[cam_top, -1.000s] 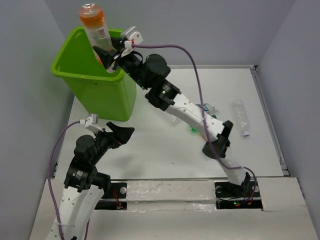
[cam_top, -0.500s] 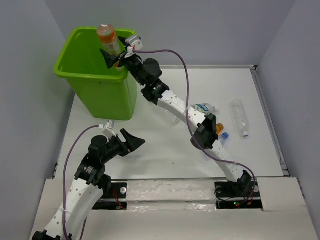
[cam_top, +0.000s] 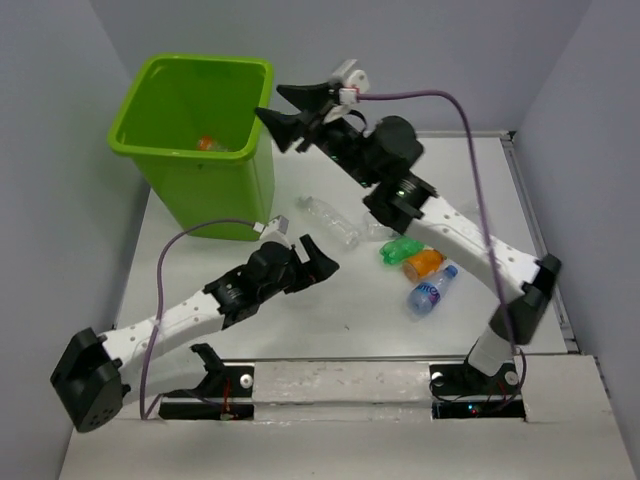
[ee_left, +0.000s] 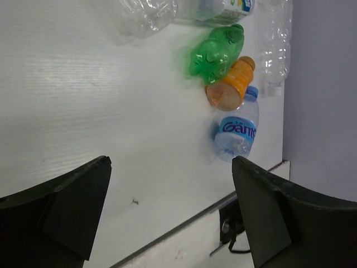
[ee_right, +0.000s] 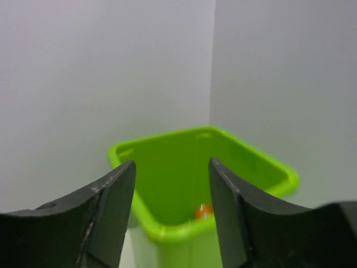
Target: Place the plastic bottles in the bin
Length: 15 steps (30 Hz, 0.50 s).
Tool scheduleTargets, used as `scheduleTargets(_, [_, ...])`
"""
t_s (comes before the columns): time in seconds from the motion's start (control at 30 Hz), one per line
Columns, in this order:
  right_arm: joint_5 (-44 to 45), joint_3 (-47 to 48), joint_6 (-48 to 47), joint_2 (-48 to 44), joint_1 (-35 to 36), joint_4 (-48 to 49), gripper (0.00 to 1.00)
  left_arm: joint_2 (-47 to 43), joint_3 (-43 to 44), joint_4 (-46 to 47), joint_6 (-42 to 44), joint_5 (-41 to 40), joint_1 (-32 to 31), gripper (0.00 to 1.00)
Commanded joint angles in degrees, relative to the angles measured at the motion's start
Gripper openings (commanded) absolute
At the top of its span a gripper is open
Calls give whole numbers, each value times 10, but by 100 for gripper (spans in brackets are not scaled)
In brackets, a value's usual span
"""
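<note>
Right gripper (ee_right: 172, 163) spread, empty, by right rim of bin (cam_top: 180, 152), upper left; orange bottle (cam_top: 205, 143) lies inside. Left gripper (ee_left: 170, 164) wide apart, empty, mid-frame. Likely next: clear bottle (cam_top: 330, 220) just above it, grab across the body. Green bottle (cam_top: 400, 250) cluster sits centre-right; bare table (cam_top: 350, 325) below for approach

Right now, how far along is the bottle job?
Done: one orange bottle lies inside the bin. In hand: nothing; the right tool is open and empty beside the bin's rim, the left tool open over the table. Left: the green bottle, a second orange bottle, the blue-labelled bottle and at least one clear bottle lie on the table.
</note>
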Motion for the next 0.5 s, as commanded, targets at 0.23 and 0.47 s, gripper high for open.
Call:
scheduleTargets(0.23, [151, -599, 211, -545, -39, -111, 2, 328, 253, 33, -99, -330, -49, 99])
scheduleTargets(0.47, [131, -712, 284, -711, -39, -265, 39, 456, 368, -82, -116, -415, -32, 99])
